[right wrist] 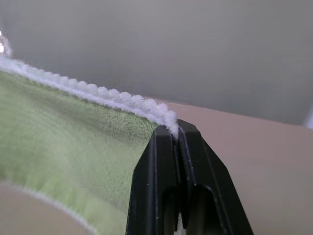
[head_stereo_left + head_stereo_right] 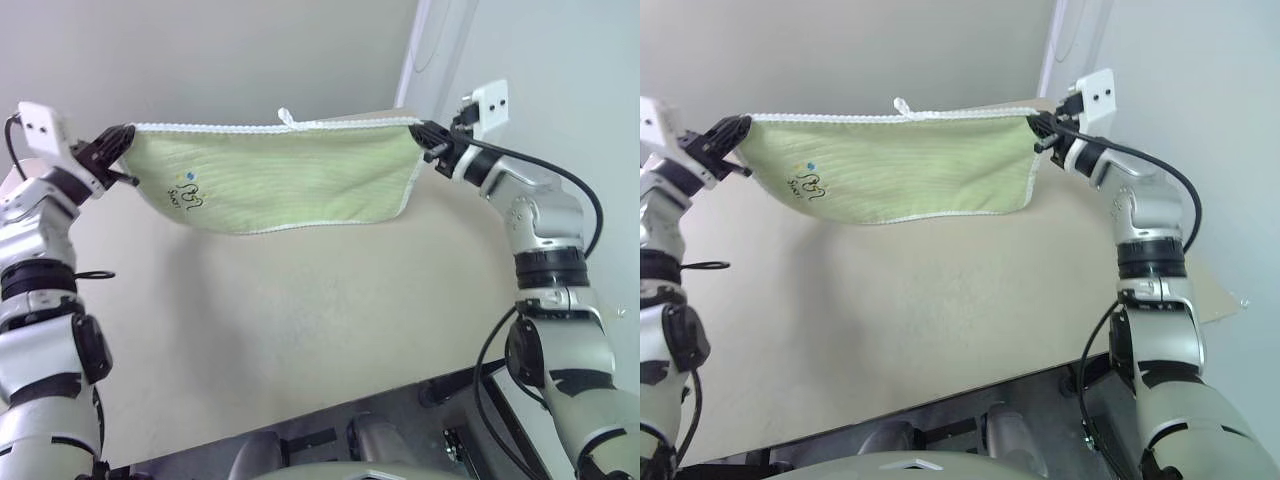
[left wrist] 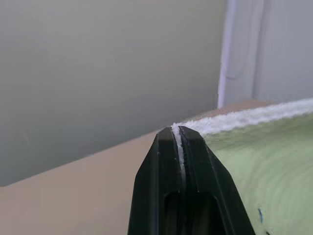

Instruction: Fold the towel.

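Held aloft above the beige tabletop [image 2: 300,330]: a pale lime-green terry towel [image 2: 290,180] with white stitched edging, stretched between the two grippers and hanging clear of the surface. Top edge pulled taut and nearly straight, with a small white loop [image 2: 287,117] standing up near its middle. Lower edge sagging in a shallow curve, rounded at both bottom corners. Near the corner on the robot's left, a small dark embroidered squiggle [image 2: 192,198] with a blue dot beside it (details too small to read further). Faint ribbing across the cloth, running along its length.

Left gripper [image 2: 122,140] clamped shut on the towel's upper corner, black fingers [image 3: 195,166] pressed together with a thin line of white edging pinched between them. Right gripper [image 2: 425,135] likewise closed tight on the opposite upper corner, white beaded edging emerging right at the fingertips in the right wrist view. Behind: a plain grey wall [image 2: 200,50] and a white vertical pipe [image 2: 412,50] at the room's corner.
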